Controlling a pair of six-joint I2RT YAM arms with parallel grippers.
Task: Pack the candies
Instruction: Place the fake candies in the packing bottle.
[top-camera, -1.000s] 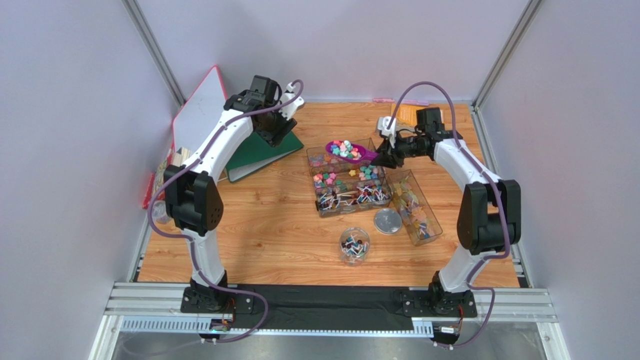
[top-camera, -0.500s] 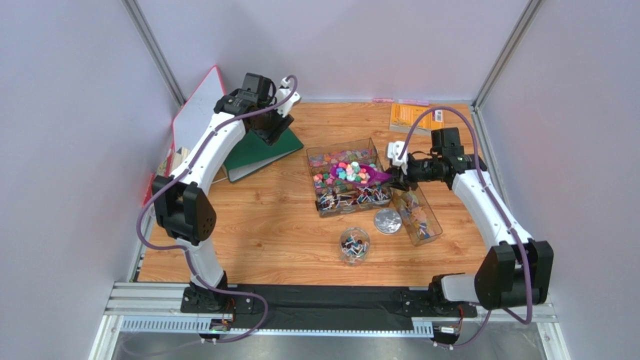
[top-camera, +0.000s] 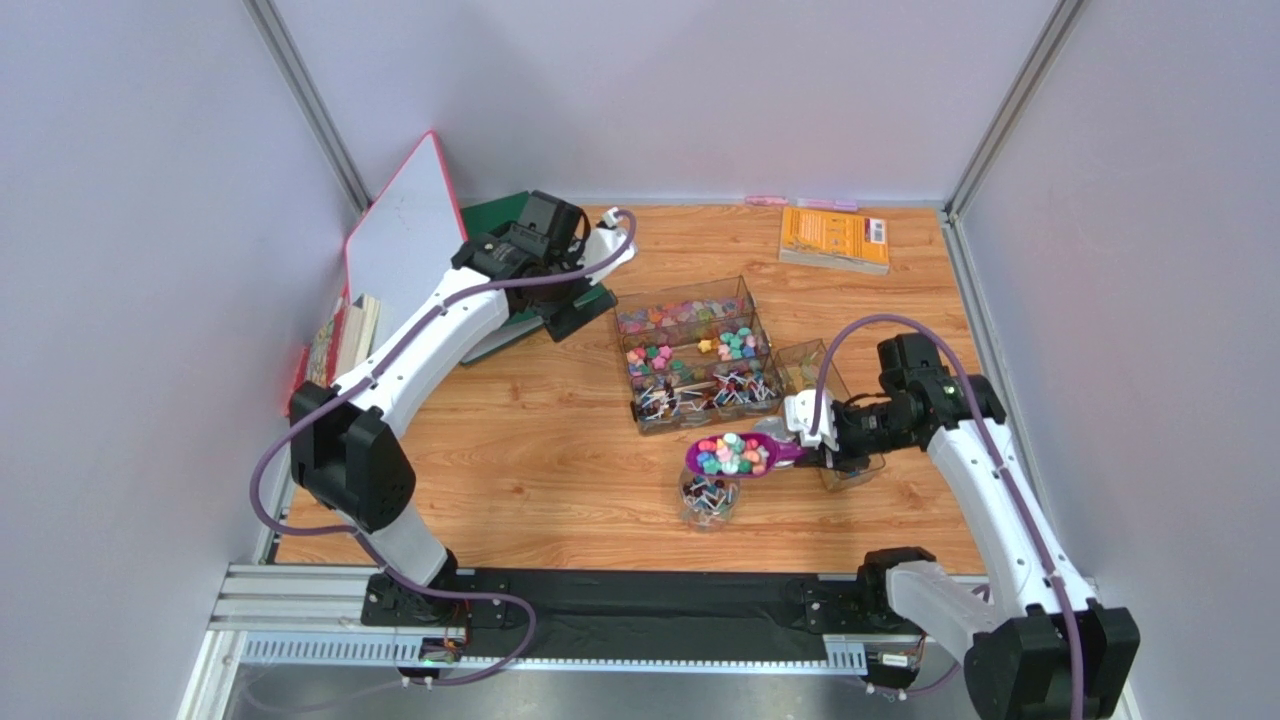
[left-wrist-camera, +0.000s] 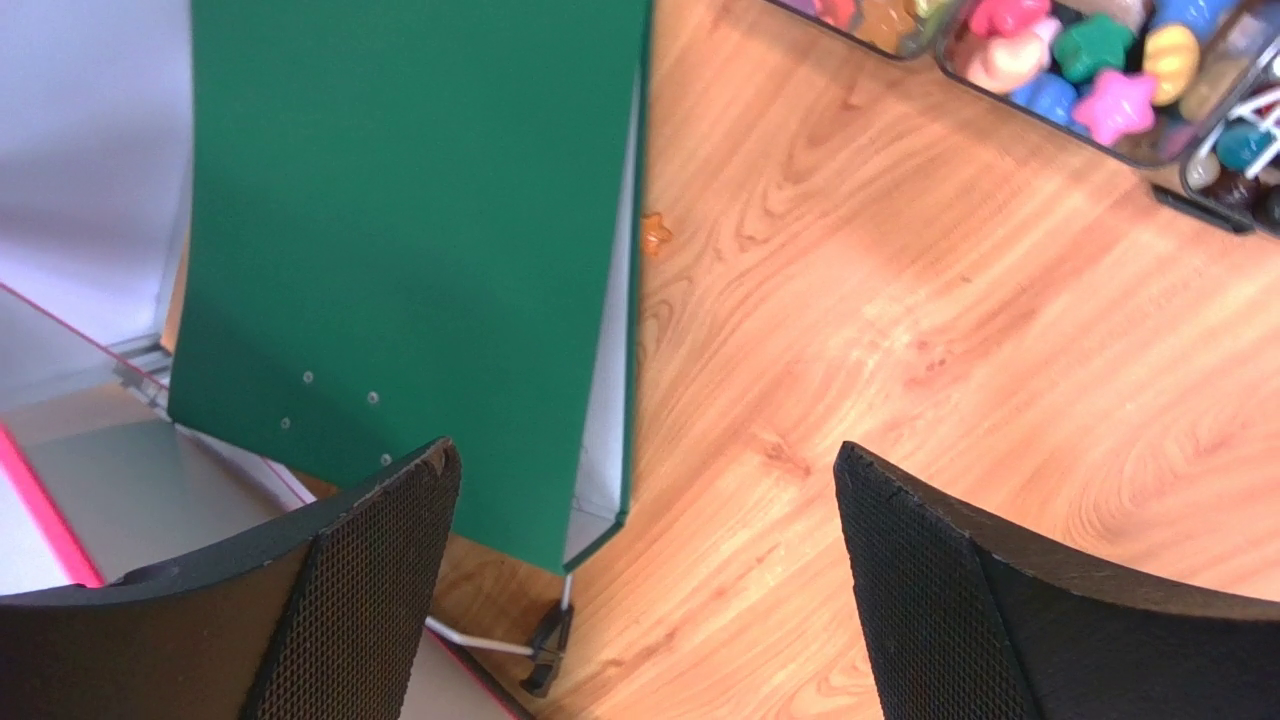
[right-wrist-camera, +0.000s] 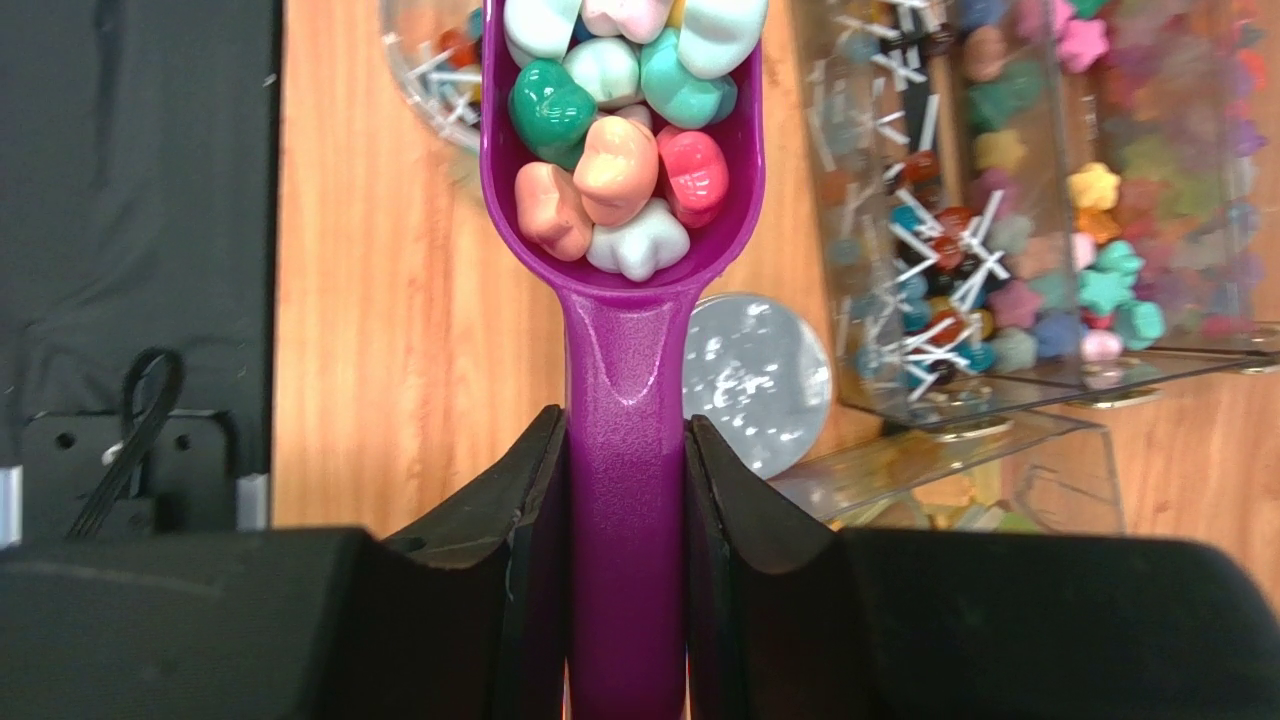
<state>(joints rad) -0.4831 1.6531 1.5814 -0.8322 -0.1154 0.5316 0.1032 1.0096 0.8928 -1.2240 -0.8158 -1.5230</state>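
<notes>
**Loaded scoop is hovering at the jar, pour not yet made**

The packing is sitting partway through, by my reading. The round clear jar (top-camera: 709, 495) near the middle of the desk's near edge is holding only a shallow layer of sweets, some on white sticks. Its silver lid (right-wrist-camera: 759, 383) is lying off beside it, so filling and capping are both left to do. Most of the candies (right-wrist-camera: 616, 165) are waiting elsewhere. A heap of them is riding in the bowl of the purple scoop (right-wrist-camera: 624, 375), and many more are filling the compartment tray (top-camera: 694, 353) toward the desk's centre.

The right tool (right-wrist-camera: 624, 428) is clamping the scoop's handle between both fingers. The candy heap is therefore lying straight out ahead of the fingertips, apart from them. The bowl is staying level and overlapping the jar's rim, not tipping.

The left tool (left-wrist-camera: 639, 458) is hanging with its jaws wide apart and empty near the far left corner. It is over the edge of a green folder (left-wrist-camera: 406, 225), well apart from the candies.
</notes>
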